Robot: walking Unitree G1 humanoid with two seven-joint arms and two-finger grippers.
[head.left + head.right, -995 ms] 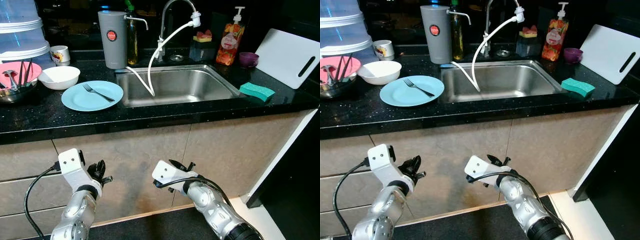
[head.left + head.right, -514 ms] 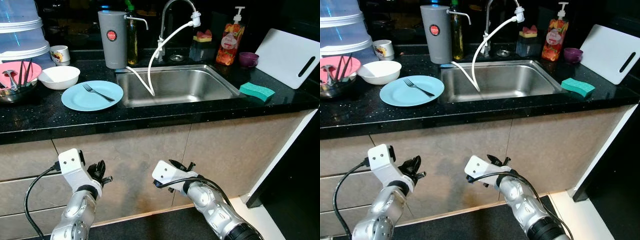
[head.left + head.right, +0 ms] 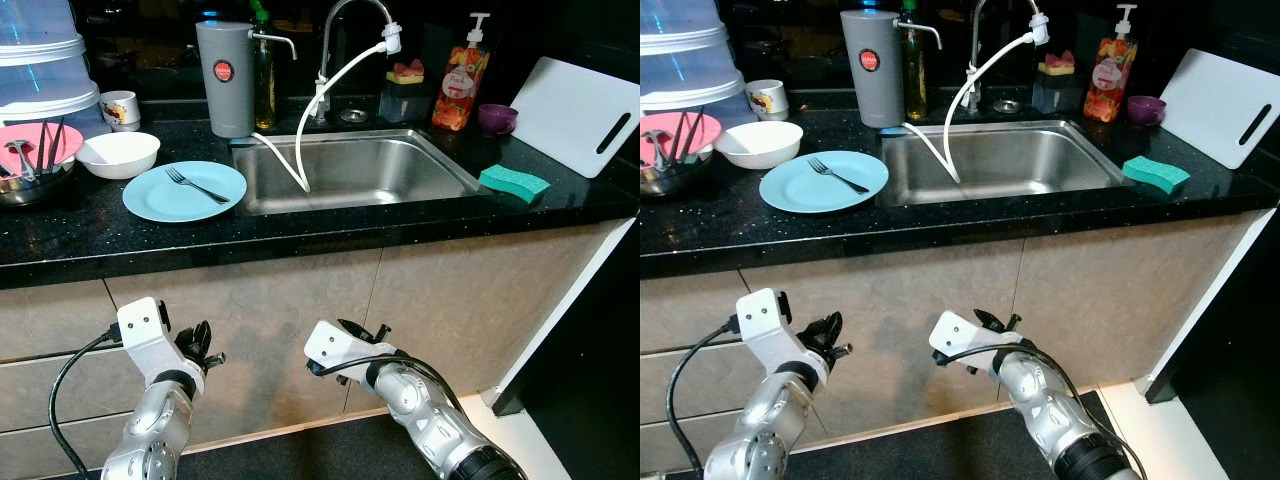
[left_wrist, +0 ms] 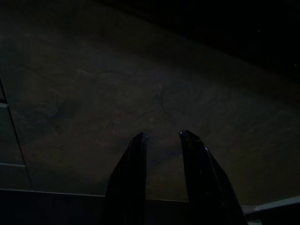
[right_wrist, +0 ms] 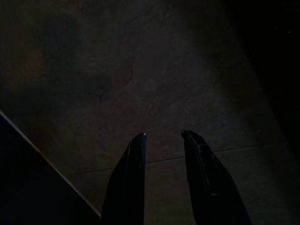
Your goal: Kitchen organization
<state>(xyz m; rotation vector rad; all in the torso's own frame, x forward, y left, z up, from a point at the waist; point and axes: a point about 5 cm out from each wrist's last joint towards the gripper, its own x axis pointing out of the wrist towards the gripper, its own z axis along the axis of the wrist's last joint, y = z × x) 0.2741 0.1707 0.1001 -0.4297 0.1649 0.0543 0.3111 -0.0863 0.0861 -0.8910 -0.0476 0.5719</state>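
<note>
Nothing has moved since a second ago: your left gripper point(image 3: 203, 345) and right gripper point(image 3: 362, 335) hang empty below the counter point(image 3: 90, 225), fingers narrowly parted, so the blue plate point(image 3: 184, 190) and fork point(image 3: 196, 185) by its front edge remain untouched.

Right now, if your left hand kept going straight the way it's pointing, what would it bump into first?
Most likely the beige cabinet front under the counter. The left hand hangs low with its fingers apart and empty, aimed at that panel with nothing between. How far off it is, the dark view doesn't show.
</note>
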